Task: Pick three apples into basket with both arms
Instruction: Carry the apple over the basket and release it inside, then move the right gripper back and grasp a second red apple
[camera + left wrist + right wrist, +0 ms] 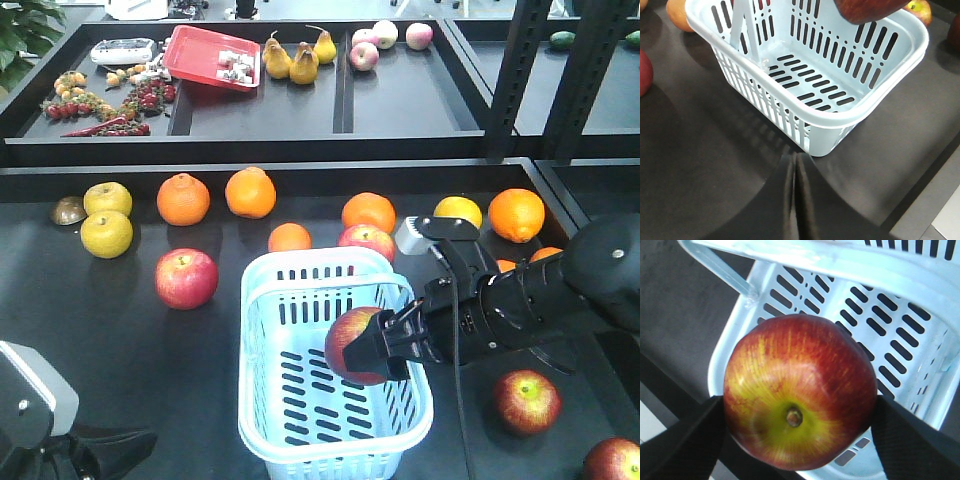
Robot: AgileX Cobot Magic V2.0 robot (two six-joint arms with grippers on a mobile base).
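Right jaws clamp apple (805,365) — dark red, yellow-green at stem.

Standing here, I can't read a single word or number anywhere. The white device (122,50) at the back left has dark marks on its face (far too small to make out). The little packets (234,66) on the red tray (195,55) show grey specks that may be print, but no letter comes clear.
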